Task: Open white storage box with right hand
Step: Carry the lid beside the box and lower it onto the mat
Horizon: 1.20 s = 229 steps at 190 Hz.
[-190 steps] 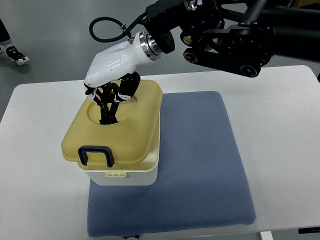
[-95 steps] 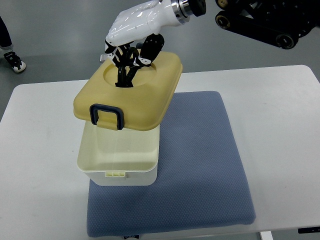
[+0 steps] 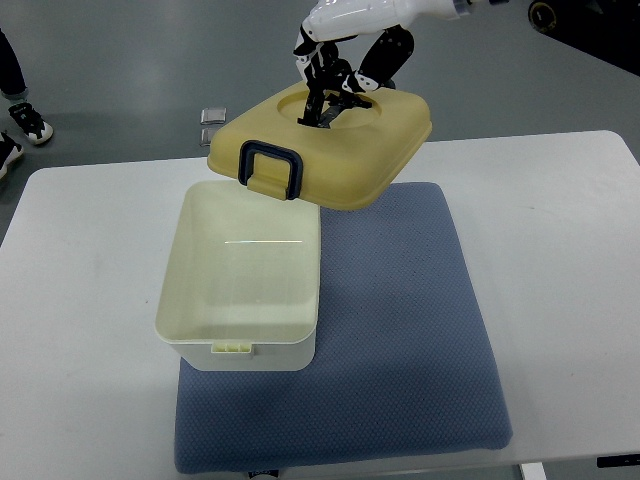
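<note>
1. The right hand (image 3: 335, 70) reaches in from the upper right with its dark fingers (image 3: 322, 88) pinched down into the round recess on top of the yellow lid (image 3: 325, 145). The lid hangs clear of the white storage box (image 3: 240, 290), above and beyond the box's far right corner.

2. The grip is the main risk, as I judge it. It sits toward the lid's far side, while the half carrying the dark blue handle (image 3: 268, 168) overhangs toward the box. If the fingers slip in the smooth recess, the lid could tip handle-first and drop onto the box rim or the table (image 3: 90, 300).

3. A lid falling on the rim could knock the box, which rests partly on the blue mat (image 3: 400, 330) and partly over the mat's left edge.

4. The lid's long axis runs from the handle end, nearest the box, up and to the right away from it. It tilts slightly, handle end lower.

5. The box stands open with its mouth upward. Its long axis runs from its latch side to its far wall beneath the lid.

6. The left hand does not show.
</note>
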Each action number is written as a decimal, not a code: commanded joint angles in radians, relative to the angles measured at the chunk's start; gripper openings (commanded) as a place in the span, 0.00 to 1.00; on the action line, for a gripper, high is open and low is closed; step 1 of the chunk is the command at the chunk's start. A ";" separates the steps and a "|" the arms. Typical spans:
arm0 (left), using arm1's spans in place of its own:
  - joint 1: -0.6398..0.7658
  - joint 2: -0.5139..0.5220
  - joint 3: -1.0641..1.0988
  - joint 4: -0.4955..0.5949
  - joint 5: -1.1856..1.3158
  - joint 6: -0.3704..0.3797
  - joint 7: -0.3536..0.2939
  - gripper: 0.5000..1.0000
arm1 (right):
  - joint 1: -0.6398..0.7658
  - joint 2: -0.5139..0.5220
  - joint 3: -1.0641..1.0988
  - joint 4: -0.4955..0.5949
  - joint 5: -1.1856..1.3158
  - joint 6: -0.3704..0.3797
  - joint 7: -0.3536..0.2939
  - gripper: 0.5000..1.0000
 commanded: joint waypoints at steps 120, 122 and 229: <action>0.000 0.000 0.000 0.000 0.000 0.000 0.000 1.00 | -0.237 -0.117 -0.015 -0.003 -0.162 -0.177 0.000 0.00; 0.000 0.000 0.000 0.000 0.000 0.000 0.000 1.00 | -0.238 -0.117 -0.015 -0.005 -0.162 -0.180 0.000 0.00; 0.000 0.000 0.000 0.000 0.000 0.000 0.000 1.00 | -0.329 -0.101 -0.018 -0.052 -0.203 -0.237 0.000 0.00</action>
